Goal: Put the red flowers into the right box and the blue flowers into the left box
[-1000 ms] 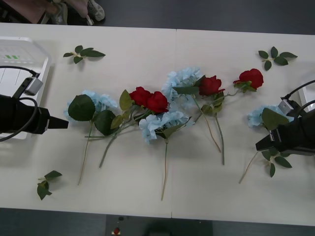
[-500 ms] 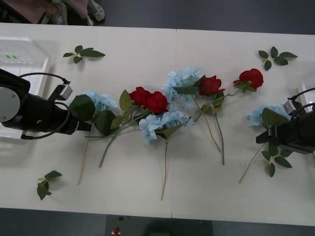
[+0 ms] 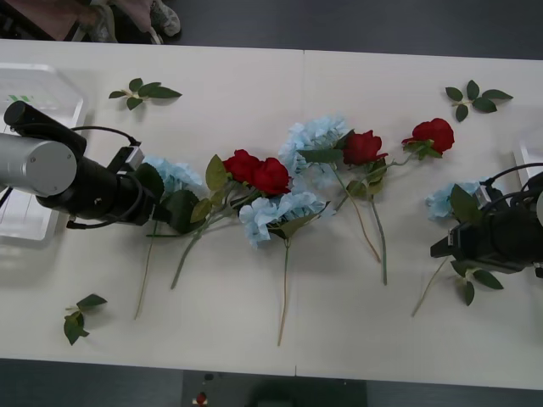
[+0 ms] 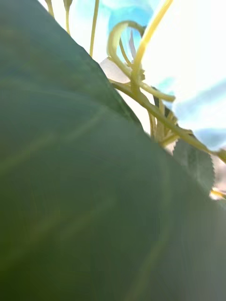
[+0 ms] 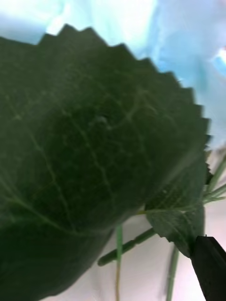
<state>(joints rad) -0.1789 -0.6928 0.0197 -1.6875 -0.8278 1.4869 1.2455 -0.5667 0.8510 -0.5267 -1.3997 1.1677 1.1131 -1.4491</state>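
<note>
Tools press into blue flowers [image 3: 174, 174] at frame's left [image 3: 161, 208] and right [image 3: 441, 248] on the counter [image 3: 254, 93]; the left one isn't clamped, and whether the right one is cannot be told.

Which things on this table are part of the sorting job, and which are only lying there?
Part of the job:
- red flowers
- blue flowers
- left box
- right box
- left end effector and right end effector, each at a blue flower

Only lying there:
- loose leaf sprigs
</note>
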